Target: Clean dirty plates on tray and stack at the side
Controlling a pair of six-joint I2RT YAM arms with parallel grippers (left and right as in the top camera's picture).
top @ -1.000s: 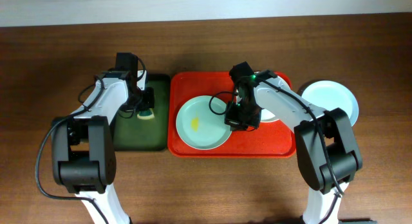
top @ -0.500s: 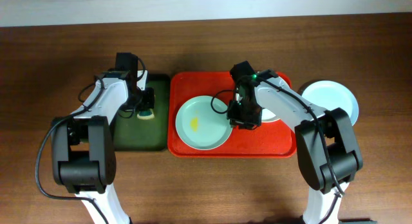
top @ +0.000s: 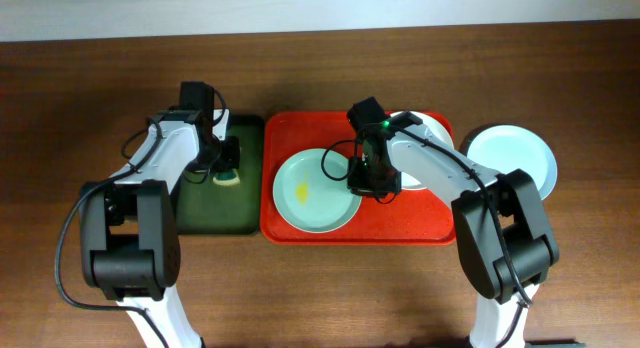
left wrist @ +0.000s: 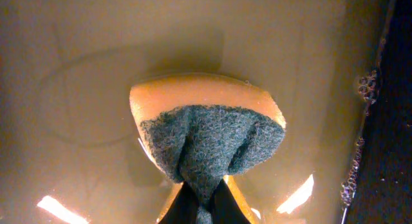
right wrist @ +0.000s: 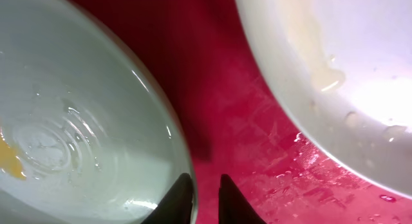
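The pale green plate (top: 315,191) with a yellow smear lies on the left half of the red tray (top: 400,223). The cream-white plate (top: 407,120) lies at the tray's back right, partly under my right arm. The pale blue plate (top: 510,158) sits on the table to the right of the tray. My right gripper (top: 362,180) is at the green plate's right rim. In the right wrist view its fingers (right wrist: 201,192) are closed narrowly over the rim of the green plate (right wrist: 77,121), with the wet cream plate (right wrist: 347,69) beyond. My left gripper (left wrist: 205,205) is shut on a sponge (left wrist: 206,127).
The dark green tray (top: 215,213) stands left of the red tray and holds shallow soapy liquid (left wrist: 77,69). The yellow sponge with its grey-green scouring side is held there in my left gripper (top: 228,168). Bare red tray floor (right wrist: 244,121) lies between the two plates.
My right gripper has moved a little at the green plate's right rim. The plates and the left arm have not moved.
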